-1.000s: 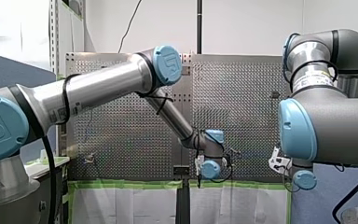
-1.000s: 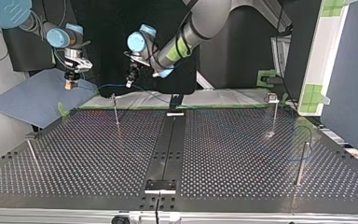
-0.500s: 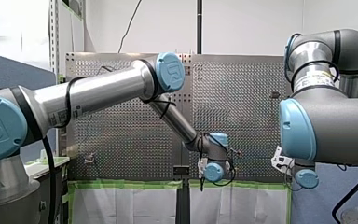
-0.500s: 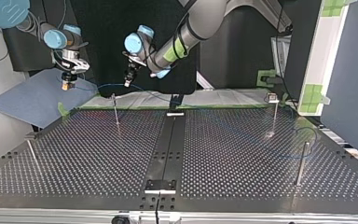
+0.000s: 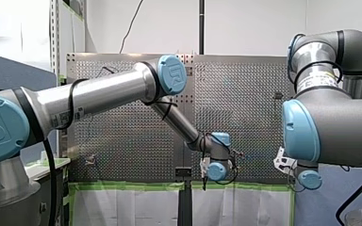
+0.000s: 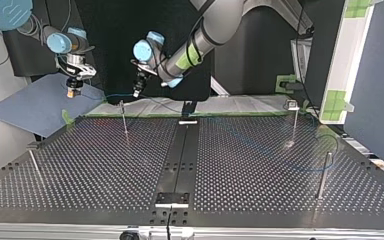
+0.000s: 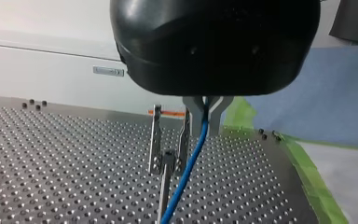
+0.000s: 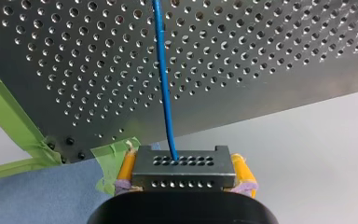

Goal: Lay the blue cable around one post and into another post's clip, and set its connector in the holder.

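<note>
Your left gripper [image 7: 206, 109] is closed tight on the blue cable [image 7: 189, 161], which drops from its metal fingers [image 7: 192, 108] just beside the clip post [image 7: 167, 163] (whether it touches, I cannot tell). Your right gripper [image 8: 185, 168], off to one side of that post, clamps the connector [image 8: 184, 177] between yellow pads [image 8: 127, 166].

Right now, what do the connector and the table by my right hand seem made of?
The connector: matte dark grey block with rows of small holes, probably plastic, possibly anodised metal. The table: metal plate, dull silver-grey sheen, drilled with regular holes.
</note>
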Robot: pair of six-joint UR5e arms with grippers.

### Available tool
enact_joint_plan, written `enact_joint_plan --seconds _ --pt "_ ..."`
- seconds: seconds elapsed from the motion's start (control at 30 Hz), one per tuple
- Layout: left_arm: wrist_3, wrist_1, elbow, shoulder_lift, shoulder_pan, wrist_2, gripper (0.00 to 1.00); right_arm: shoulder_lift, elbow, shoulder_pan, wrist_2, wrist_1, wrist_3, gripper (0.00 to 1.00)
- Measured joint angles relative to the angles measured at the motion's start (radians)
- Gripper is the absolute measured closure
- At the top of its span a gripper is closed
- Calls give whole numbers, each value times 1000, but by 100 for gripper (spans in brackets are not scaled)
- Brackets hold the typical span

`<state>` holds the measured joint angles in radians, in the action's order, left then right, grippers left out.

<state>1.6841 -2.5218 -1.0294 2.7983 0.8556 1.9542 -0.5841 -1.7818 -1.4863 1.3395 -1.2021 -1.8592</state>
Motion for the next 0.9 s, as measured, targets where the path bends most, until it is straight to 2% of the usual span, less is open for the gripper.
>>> enact_joint_plan --seconds 0.9 --pt "0 -9 35 1 -28 11 100 0 21 -11 0 17 1 100"
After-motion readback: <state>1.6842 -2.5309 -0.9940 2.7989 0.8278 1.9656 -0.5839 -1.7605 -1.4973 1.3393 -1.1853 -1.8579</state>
